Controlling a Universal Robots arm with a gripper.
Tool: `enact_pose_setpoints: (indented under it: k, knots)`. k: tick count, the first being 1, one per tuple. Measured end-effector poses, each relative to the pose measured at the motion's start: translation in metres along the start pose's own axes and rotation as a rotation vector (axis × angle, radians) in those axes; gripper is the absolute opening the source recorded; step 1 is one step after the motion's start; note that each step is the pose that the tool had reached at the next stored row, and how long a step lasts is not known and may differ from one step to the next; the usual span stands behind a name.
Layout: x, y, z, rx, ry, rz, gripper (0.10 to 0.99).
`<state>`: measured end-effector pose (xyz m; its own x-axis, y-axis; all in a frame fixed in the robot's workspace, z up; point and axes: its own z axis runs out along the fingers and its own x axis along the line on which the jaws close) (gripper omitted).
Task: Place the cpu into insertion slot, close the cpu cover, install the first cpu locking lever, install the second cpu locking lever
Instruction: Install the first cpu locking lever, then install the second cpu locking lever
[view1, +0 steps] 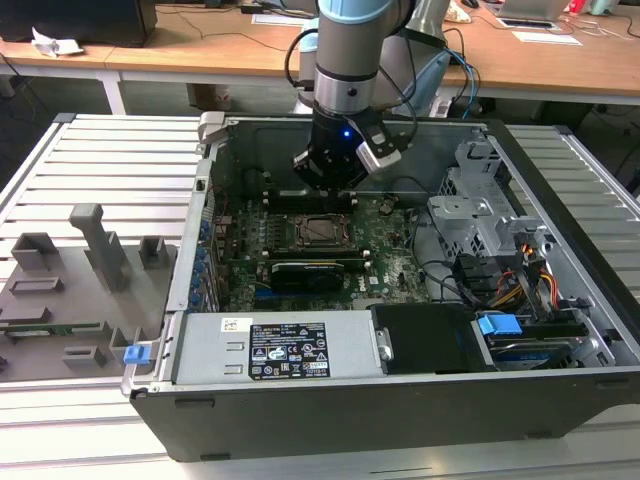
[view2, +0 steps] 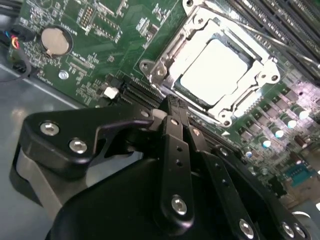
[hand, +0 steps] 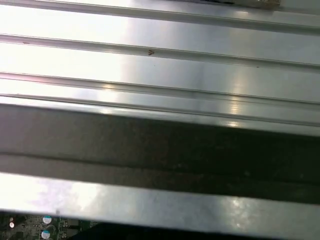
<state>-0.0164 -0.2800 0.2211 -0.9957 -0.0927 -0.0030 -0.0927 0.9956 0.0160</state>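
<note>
The cpu (view2: 215, 70), a pale silver square, lies flat in the insertion slot (view2: 226, 118) on the green board. The cpu cover (view2: 172, 50), a silvery frame, lies down around it with the chip showing through its window. In the exterior view the cpu (view1: 322, 230) sits mid-board inside the open computer case. My gripper (view2: 172, 104) hangs just above the board at the socket's edge, beside the cover, its black fingers together and holding nothing. The exterior view has the gripper (view1: 326, 186) just behind the socket. A thin metal rod (view2: 280, 42) crosses the socket's far side.
A long black card (view1: 315, 270) lies in front of the socket. The power supply (view1: 280, 345) fills the case's front, with a drive cage (view1: 470, 200) and cables (view1: 520, 280) at the exterior view's right. Grey fixtures (view1: 90, 250) stand outside. The case wall (hand: 160, 150) is close.
</note>
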Motion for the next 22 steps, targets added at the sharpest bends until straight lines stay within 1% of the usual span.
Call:
enact_pose_setpoints:
  k: [13,16,22]
  knots:
    - [0.0004,-0.0043,-0.0001,0.0,0.0,0.0,0.106]
    - [0.0006,-0.0071,-0.0001,0.0,0.0,0.0,0.106]
    - [0.001,-0.0101,-0.0002,0.0,0.0,0.0,0.106]
